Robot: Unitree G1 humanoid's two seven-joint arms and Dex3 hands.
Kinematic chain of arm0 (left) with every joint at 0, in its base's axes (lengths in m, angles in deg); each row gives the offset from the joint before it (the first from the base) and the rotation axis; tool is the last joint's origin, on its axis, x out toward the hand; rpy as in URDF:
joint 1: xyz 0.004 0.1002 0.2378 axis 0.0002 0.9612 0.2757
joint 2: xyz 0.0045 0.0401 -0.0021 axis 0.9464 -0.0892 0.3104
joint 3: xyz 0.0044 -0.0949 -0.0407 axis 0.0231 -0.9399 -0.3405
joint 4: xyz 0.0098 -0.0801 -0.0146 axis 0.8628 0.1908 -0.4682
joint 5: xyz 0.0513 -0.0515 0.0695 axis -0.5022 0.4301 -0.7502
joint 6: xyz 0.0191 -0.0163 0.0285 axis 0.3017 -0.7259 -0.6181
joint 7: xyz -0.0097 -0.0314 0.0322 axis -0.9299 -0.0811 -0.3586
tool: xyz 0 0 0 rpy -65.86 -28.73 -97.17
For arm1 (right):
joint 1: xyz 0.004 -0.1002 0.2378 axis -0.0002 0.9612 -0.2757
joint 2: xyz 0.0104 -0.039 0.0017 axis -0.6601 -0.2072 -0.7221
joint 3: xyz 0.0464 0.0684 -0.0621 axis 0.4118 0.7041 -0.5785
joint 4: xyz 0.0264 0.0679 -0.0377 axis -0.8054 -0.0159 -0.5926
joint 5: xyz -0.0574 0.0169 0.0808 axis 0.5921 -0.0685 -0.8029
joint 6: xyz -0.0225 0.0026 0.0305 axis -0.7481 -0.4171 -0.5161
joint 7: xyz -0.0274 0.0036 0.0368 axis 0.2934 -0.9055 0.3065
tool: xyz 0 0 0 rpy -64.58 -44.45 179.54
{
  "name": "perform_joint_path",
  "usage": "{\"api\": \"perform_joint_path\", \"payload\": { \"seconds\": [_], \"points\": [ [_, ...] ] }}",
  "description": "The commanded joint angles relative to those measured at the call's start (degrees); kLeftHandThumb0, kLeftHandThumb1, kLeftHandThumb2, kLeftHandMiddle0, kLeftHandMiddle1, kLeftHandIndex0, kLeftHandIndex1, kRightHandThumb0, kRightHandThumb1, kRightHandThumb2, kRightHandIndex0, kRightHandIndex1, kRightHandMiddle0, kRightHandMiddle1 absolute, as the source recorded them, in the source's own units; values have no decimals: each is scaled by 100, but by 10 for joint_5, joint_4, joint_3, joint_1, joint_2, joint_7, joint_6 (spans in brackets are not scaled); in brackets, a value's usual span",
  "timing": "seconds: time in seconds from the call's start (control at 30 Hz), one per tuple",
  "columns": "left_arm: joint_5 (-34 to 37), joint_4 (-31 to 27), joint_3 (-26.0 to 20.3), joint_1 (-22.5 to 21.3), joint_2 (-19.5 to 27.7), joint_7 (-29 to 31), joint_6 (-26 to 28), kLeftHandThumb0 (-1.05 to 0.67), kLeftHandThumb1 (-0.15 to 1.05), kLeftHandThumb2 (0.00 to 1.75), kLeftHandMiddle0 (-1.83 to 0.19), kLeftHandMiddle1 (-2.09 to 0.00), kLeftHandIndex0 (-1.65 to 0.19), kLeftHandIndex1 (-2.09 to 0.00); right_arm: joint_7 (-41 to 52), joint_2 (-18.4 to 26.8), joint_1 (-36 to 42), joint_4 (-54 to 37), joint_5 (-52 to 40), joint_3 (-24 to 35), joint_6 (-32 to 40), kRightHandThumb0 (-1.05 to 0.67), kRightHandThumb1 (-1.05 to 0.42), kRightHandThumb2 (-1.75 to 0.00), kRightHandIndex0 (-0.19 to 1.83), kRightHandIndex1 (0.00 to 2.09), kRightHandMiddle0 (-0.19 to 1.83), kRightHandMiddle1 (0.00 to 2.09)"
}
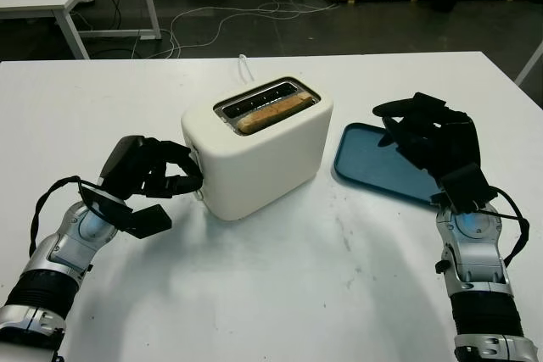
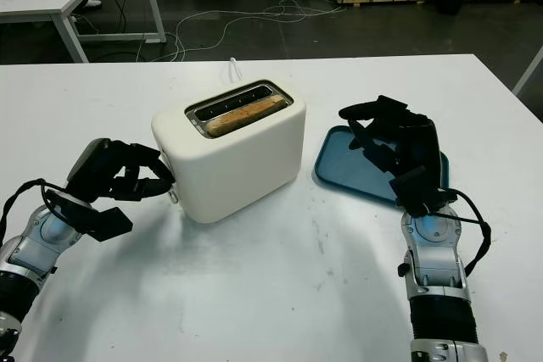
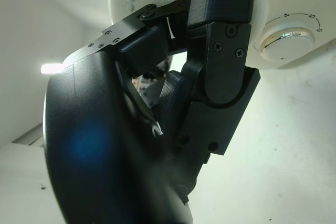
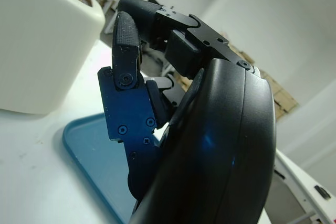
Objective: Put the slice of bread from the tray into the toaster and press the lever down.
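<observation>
- Bread: one slice stands on edge in the near slot of the toaster, its crust showing just above the slot rim. It is probably light, dry and crumbly, so it needs gentle handling.
- Tray: blue, on the table just to the right of the toaster, with nothing on it.
- Left hand: at the toaster's left end face, fingers curled, fingertips against that face at about mid-height. The wrist view places a finger beside the browning dial and a white lever tab. Whether the finger rests on the tab or just beside it cannot be told.
- Right hand: raised over the tray, fingers loosely curled, holding nothing.
- Handling, as a judgement: the lever is likely a small, stiff, sprung plastic tab; press it on its top face, straight down. The toaster looks light with a smooth shell and may slide or tip under an off-centre push.
</observation>
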Motion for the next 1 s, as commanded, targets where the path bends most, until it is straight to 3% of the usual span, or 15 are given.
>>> {"api": "perform_joint_path", "payload": {
  "seconds": [0.0,0.13,0.27,0.4,0.43,0.5,0.53,0.63,0.77,0.97],
  "points": [
    [10,-12,-9,5,-8,8,1,-105,92,48,-131,-162,-119,0,-5,-3,-1,-3,1,0,1,-44,-92,-23,82,136,92,62],
    [43,-18,-25,10,-17,25,-9,-105,92,48,-127,-161,-121,-2,-8,-6,-2,-3,1,-3,2,-43,-92,-23,80,136,92,60],
    [102,-11,-46,4,-34,53,-33,-105,92,42,-122,-157,-135,-9,-11,-14,-4,-2,-4,-2,5,-44,-92,-22,79,134,92,57],
    [86,-30,-85,4,-46,15,0,-105,92,41,-114,-157,-144,-16,-9,-20,-8,7,-15,2,1,-44,-92,-20,80,127,93,51],
    [80,-35,-95,5,-50,2,12,-105,92,42,-110,-160,-139,-26,-10,-22,-9,9,-17,4,-1,-44,-92,-20,80,124,95,48],
    [76,-48,-109,8,-56,-14,38,-105,92,40,-100,-162,-103,-88,-9,-26,-11,15,-27,9,0,-44,-92,-16,80,120,96,43],
    [74,-53,-114,9,-57,-20,48,-105,92,39,-97,-162,-92,-107,-7,-27,-12,19,-33,11,-1,-44,-92,-15,80,119,97,40],
    [86,-67,-128,12,-49,-5,93,-105,92,36,-95,-161,-78,-131,1,-17,-15,38,-39,16,-6,-48,-92,-12,81,116,100,33],
    [88,-62,-137,9,-16,38,121,-105,92,28,-103,-149,-83,-130,8,3,-21,58,-31,24,-14,-54,-92,-11,84,107,103,25],
    [94,-37,-136,-9,27,99,137,-105,92,16,-113,-131,-102,-112,15,31,-31,79,-27,31,-23,-48,-92,-12,88,100,106,19]
  ]
}}
